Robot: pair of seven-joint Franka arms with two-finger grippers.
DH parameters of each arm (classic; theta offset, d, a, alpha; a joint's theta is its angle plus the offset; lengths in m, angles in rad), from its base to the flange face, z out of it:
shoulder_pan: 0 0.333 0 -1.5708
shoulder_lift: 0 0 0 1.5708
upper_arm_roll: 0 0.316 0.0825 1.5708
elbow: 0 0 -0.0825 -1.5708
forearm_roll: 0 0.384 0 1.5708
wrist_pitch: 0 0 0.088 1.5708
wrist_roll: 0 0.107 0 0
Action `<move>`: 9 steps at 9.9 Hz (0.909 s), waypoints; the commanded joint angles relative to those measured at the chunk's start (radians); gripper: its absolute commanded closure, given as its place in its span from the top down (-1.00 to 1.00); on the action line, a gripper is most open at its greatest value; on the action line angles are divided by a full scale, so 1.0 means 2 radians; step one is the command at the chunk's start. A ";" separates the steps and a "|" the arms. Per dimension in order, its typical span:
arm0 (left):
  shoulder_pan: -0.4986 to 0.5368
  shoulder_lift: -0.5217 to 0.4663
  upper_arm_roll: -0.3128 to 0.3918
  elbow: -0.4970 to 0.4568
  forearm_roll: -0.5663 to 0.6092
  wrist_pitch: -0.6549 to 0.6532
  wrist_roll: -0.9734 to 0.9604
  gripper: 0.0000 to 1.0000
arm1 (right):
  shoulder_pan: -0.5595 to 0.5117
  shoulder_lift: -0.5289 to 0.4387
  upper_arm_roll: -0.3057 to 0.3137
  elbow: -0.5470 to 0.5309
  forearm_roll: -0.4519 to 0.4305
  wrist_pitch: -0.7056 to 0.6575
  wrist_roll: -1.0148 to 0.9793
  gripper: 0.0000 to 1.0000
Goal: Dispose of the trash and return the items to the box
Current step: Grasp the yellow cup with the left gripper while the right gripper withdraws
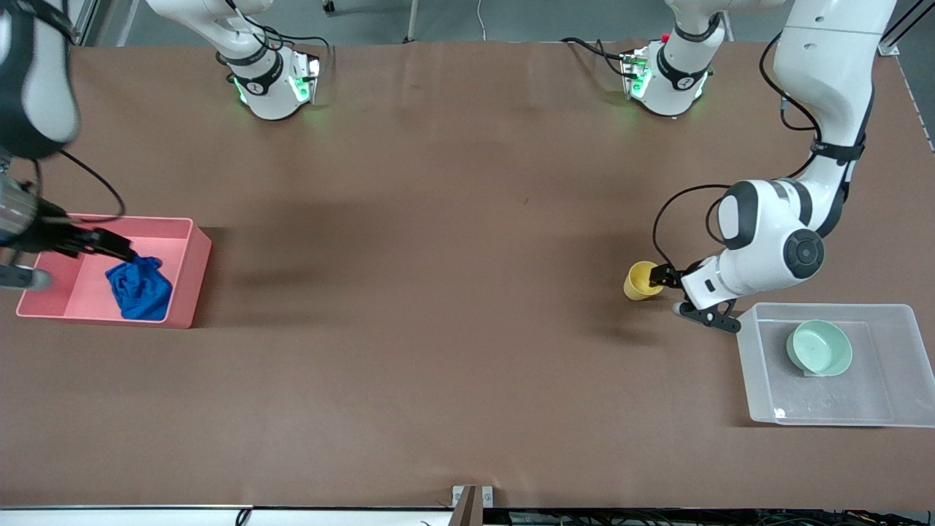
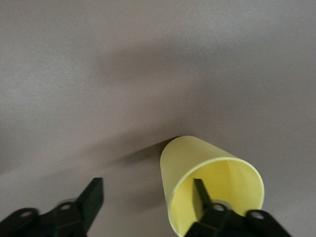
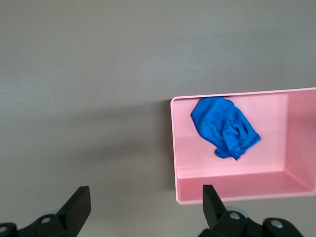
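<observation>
The yellow cup (image 1: 641,281) stands on the table beside the clear frosted box (image 1: 754,369), toward the left arm's end. My left gripper (image 1: 666,293) is open at the cup: one finger is inside its mouth, the other well outside it. In the left wrist view the cup (image 2: 197,163) fills the space by one finger of the gripper (image 2: 147,182). The mint-green bowl (image 1: 819,348) lies in the box. The blue cloth (image 1: 139,288) lies in the pink bin (image 1: 191,281). My right gripper (image 1: 88,267) is open and empty over that bin. The right wrist view shows the cloth (image 3: 224,127) beneath that gripper (image 3: 145,190).
The pink bin (image 3: 237,186) sits at the right arm's end of the table. The clear box sits at the left arm's end, nearer to the front camera than the cup. Brown tabletop (image 1: 438,292) stretches between them.
</observation>
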 commanded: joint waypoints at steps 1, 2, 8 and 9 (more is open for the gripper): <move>-0.008 0.019 -0.011 -0.004 0.014 0.026 -0.046 -0.86 | 0.004 0.002 -0.003 0.097 -0.002 -0.088 0.015 1.00; -0.008 0.019 -0.015 -0.003 0.014 0.027 -0.050 -1.00 | 0.002 0.001 -0.003 0.122 -0.003 -0.112 0.012 1.00; 0.000 -0.031 0.027 0.062 0.014 -0.072 -0.029 -1.00 | -0.068 -0.044 0.064 0.073 -0.008 -0.111 -0.018 1.00; 0.001 -0.028 0.049 0.102 0.014 -0.092 -0.018 -0.98 | -0.080 -0.044 0.080 0.073 -0.009 -0.107 -0.018 1.00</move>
